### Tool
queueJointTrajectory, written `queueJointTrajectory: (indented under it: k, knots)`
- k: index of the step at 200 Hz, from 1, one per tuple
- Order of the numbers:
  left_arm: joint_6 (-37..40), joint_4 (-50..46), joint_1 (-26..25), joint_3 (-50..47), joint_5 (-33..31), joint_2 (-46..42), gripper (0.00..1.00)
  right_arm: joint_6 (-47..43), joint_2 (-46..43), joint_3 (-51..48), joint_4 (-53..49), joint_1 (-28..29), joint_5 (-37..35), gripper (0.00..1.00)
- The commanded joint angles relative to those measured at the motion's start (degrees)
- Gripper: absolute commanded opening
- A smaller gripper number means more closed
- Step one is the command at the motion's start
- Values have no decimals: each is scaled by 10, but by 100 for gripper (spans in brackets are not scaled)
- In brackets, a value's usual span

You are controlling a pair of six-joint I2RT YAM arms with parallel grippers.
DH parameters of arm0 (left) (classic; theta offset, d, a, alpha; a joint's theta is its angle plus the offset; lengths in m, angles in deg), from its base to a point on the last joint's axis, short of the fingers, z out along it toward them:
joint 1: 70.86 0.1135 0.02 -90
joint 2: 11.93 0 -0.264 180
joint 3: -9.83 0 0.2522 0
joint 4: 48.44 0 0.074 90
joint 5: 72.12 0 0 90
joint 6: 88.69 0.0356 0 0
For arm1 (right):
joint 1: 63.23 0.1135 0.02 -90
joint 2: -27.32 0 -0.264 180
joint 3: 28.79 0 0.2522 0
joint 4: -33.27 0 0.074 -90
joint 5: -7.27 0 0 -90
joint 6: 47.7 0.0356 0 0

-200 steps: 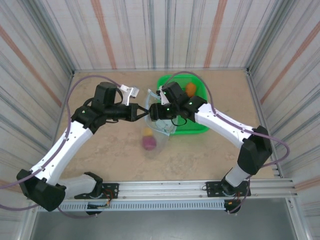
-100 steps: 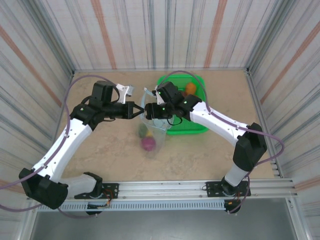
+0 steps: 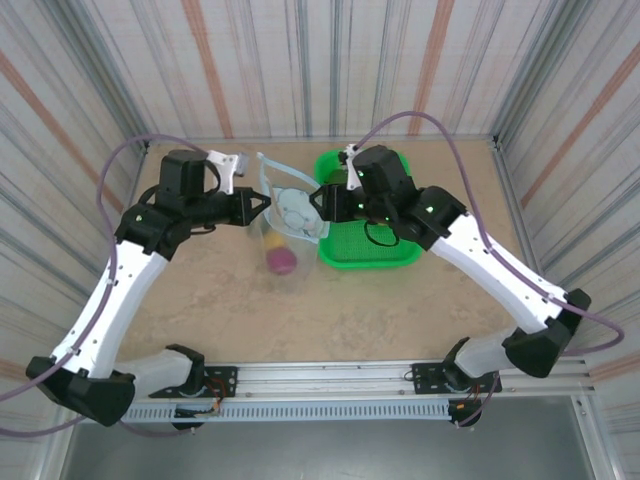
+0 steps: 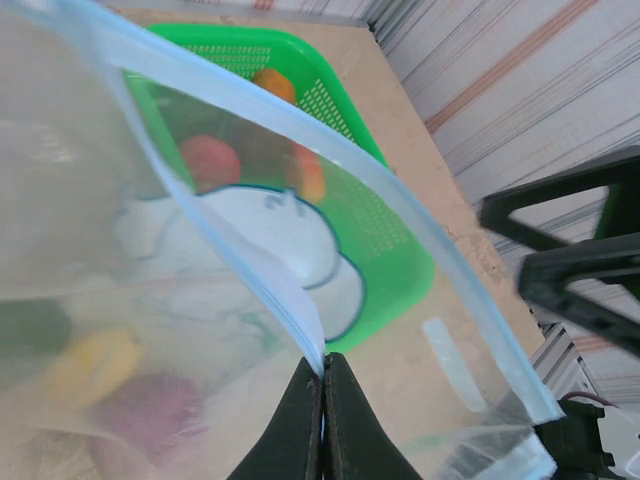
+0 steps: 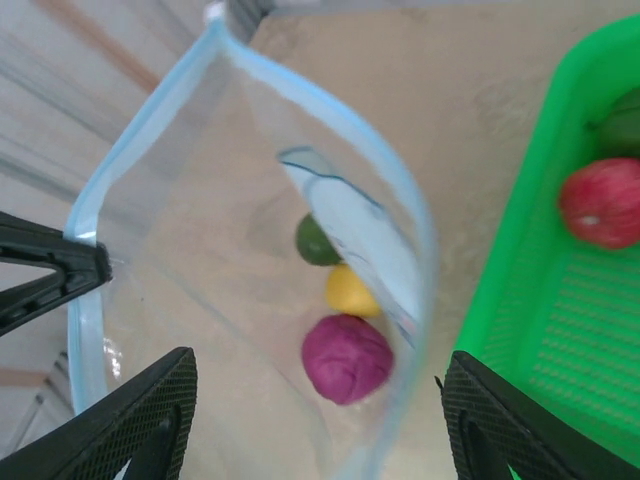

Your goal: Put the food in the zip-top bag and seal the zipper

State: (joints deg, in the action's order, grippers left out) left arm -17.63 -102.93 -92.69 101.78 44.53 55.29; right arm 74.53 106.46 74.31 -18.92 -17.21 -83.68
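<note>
- Bag (image 3: 290,212) hangs at upper centre of the top view, its mouth gaping and zipper (image 5: 84,320) unsealed.
- Inside lie a magenta piece (image 5: 347,358), yellow piece (image 5: 352,290) and green piece (image 5: 317,240).
- Left gripper (image 4: 322,388) is clenched on the bag's rim.
- Right gripper (image 3: 322,203) is spread wide, released, at the mouth.
- Red piece (image 5: 603,203) lies in the basket (image 5: 520,330), right.

The zip-top bag (image 5: 230,200) is thin, clear, glossy plastic film, lightly crinkled, with a smooth pale blue zipper (image 4: 330,150) strip. The basket (image 5: 520,300) is shiny green plastic pierced into fine mesh, on a matt, mottled beige table (image 3: 400,300). The right gripper (image 5: 318,355) has 2 fingers (image 5: 150,410) of matt black plastic with diamond-knurled faces.
</note>
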Motion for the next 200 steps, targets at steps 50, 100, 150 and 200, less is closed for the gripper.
queueJointTrajectory:
  k: [50,100,150,200]
  knots:
    - [24,-4,-55,48,72,146,0,18,-46,-70,-109,-116,-112,69]
    - [-18,68,-43,-4,128,140,0,12,94,-53,-111,-196,-55,66]
    - [-49,99,-23,-94,87,63,0,8,293,34,-91,-222,-84,57]
    - [-61,137,1,-127,107,56,0,3,384,80,-73,-251,-124,54]
